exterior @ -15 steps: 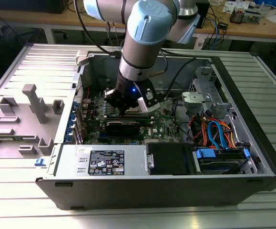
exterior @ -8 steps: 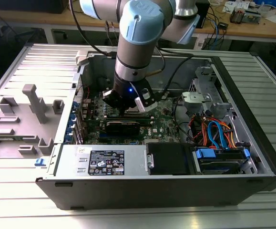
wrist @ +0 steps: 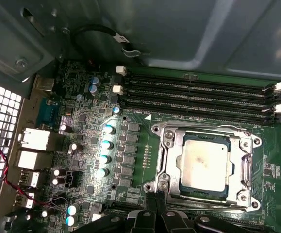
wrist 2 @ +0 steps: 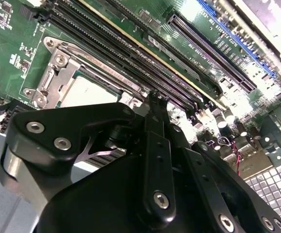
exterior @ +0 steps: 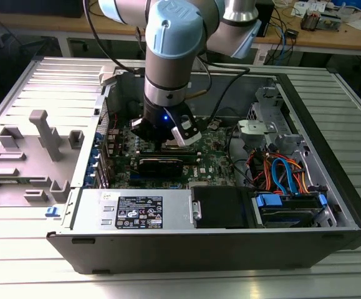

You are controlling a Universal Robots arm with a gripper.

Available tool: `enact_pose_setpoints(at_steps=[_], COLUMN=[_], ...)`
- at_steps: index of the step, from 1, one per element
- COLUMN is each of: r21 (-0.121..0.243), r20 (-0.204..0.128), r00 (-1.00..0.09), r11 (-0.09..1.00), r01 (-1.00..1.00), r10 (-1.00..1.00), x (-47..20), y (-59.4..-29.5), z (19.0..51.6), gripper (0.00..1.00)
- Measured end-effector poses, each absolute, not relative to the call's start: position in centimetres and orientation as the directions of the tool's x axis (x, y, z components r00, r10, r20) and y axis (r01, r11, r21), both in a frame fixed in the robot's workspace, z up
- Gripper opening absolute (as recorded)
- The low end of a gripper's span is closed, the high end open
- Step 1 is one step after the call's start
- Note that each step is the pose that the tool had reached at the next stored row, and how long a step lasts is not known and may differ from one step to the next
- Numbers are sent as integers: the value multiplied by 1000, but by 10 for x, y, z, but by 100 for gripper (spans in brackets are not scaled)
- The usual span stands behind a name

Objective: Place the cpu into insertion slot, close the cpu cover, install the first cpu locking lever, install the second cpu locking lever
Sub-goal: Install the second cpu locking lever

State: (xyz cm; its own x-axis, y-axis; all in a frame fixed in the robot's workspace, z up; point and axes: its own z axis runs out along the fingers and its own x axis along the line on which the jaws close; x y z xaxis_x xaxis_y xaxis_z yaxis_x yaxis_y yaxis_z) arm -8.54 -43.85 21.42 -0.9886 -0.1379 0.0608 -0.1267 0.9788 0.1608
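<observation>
CPU (wrist: 204, 164), a small flat square chip with a dull, faintly mottled silver-grey metal top, lies seated in the insertion slot (wrist: 247, 167), a square socket with a silvery metal rim set into the green motherboard (wrist: 82, 136). It has no long axis; its edges run parallel to the socket's sides and to the long black memory slots (wrist: 198, 97) just beside it. The cpu cover (wrist: 175, 145), a thin, shiny stamped-steel frame with a large central window, lies flat down over the chip's edges, so the grey top shows through the window.

In the first wrist view the socket is seen whole from above, with screws at its corners. In the second wrist view the same socket is seen at a slant, the chip (wrist 2: 89, 90) partly hidden behind the matte black gripper (wrist 2: 155, 104), whose slim fingers (wrist 2: 158, 145) come together to a pressed-together tip with nothing between them, just beside the socket's edge. That tip also shows in the first wrist view (wrist: 152, 201), near the socket's rim.

The exterior view shows what the wrist views cannot: the grey and pale blue robot arm (exterior: 168, 56) reaching straight down into an open black and grey metal computer case (exterior: 217, 249) lying on its side on a ribbed aluminium table (exterior: 18, 274).
</observation>
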Motion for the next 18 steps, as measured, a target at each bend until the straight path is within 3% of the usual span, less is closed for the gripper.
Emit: enact_pose_setpoints(at_steps=[18], r21=[175], r20=[59], r00=[-989], r11=[976], r01=[-127], r10=[-139], x=[-85], y=[-449], z=[213], gripper=[11])
